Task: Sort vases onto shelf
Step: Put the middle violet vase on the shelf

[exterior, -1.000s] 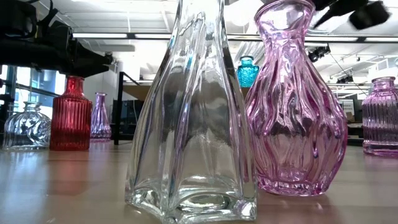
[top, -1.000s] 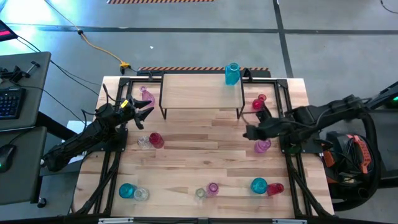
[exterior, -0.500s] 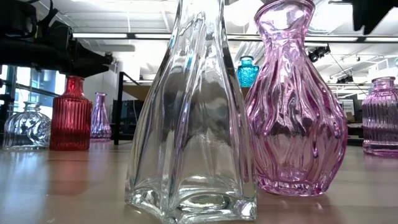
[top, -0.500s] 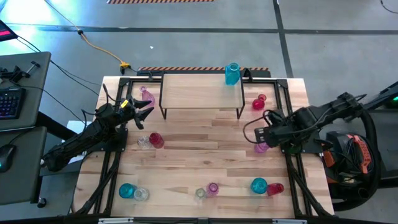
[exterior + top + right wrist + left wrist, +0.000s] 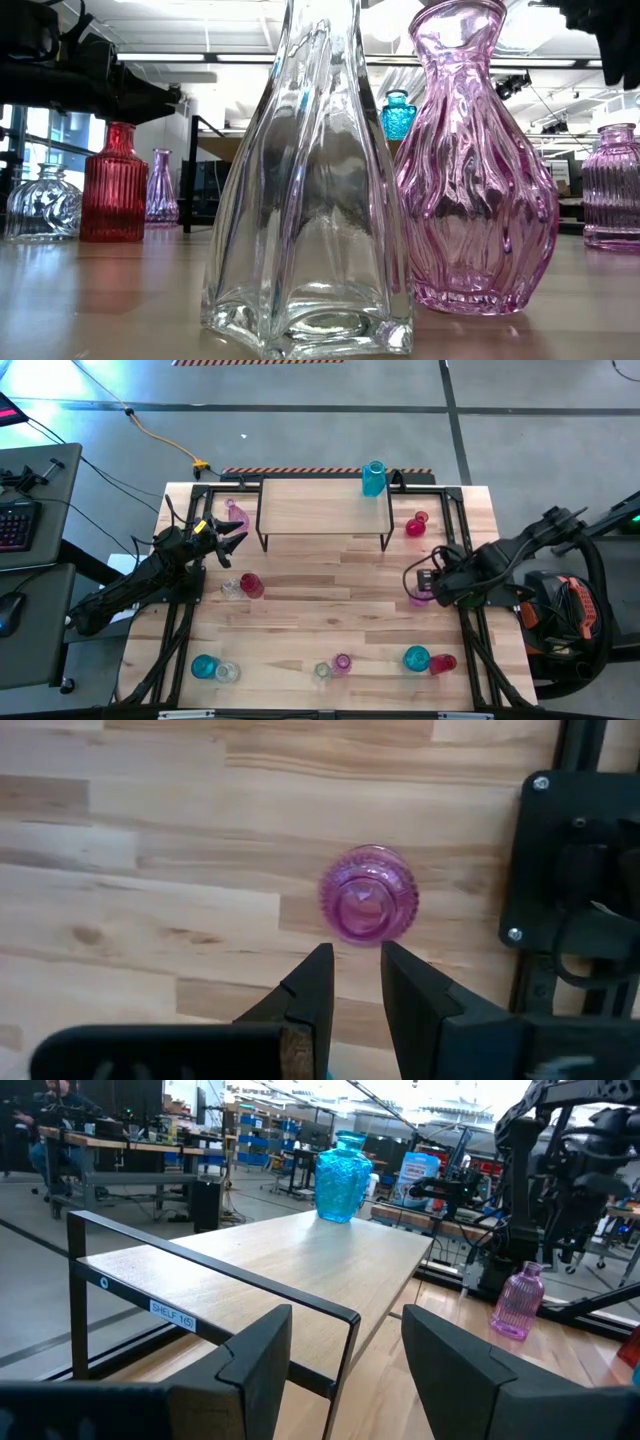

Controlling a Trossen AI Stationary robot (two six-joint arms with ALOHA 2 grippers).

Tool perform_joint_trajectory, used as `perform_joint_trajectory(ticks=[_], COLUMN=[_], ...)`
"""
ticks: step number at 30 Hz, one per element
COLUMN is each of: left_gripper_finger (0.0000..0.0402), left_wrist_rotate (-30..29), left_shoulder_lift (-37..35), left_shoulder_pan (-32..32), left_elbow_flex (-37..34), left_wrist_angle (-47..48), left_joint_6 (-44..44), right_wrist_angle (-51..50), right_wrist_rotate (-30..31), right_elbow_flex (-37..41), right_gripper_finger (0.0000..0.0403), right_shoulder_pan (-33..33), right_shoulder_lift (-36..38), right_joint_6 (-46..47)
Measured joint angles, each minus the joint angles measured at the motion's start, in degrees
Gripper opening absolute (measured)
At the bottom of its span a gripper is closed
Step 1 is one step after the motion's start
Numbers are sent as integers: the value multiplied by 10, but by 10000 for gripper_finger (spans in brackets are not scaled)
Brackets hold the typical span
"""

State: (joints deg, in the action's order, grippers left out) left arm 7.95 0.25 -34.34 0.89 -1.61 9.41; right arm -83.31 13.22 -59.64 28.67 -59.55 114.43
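A small pink-purple ribbed vase (image 5: 368, 907) stands upright on the plank desk (image 5: 330, 610), near its right edge and well forward and to the right of the shelf (image 5: 325, 508). I see straight down into its open mouth. My right hand (image 5: 352, 982) hangs above it, pointing down, its fingers set close together with only a narrow gap, and nothing between them. That gap looks narrower than the vase's body, and it sits just off to one side of the vase, not over the mouth.

The danger, as I judge it: if I lower as I am, a fingertip lands on the glass rim and tips or skids the vase, and the desk's right edge and a black bracket (image 5: 570, 870) are close by. I need to spread wider and centre first.

Further out, a teal blue vase (image 5: 373, 478) already stands on the shelf's back right corner; a careless placement could knock it. A red vase (image 5: 416, 525) sits near the shelf's right leg, in my likely path.

My left hand (image 5: 345, 1360) waits spread and empty at the shelf's left end.
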Motion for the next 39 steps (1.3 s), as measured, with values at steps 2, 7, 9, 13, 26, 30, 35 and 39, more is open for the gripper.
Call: perform_joint_trajectory(ticks=[2, 7, 9, 13, 26, 30, 35, 39], left_gripper_finger=[184, 184, 184, 184, 184, 184, 184, 184], left_wrist_rotate=[0, 0, 0, 0, 0, 0, 0, 0], left_shoulder_lift=[0, 0, 0, 0, 0, 0, 0, 0], left_shoulder_pan=[0, 0, 0, 0, 0, 0, 0, 0], left_elbow_flex=[0, 0, 0, 0, 0, 0, 0, 0], left_wrist_angle=[0, 0, 0, 0, 0, 0, 0, 0], left_joint_6=[0, 0, 0, 0, 0, 0, 0, 0], right_wrist_angle=[10, 43, 51, 57, 51, 59, 84, 95], right_wrist_rotate=[-1, -1, -1, -1, -8, -17, -18, -17], right_elbow_flex=[17, 55, 66, 82, 82, 88, 113, 126], right_gripper_finger=[67, 67, 67, 67, 67, 67, 67, 67], right_shoulder_pan=[0, 0, 0, 0, -23, -24, -24, -24], right_shoulder_lift=[4, 19, 24, 27, 23, 19, 18, 19], right_joint_6=[7, 13, 17, 27, 11, 11, 16, 26])
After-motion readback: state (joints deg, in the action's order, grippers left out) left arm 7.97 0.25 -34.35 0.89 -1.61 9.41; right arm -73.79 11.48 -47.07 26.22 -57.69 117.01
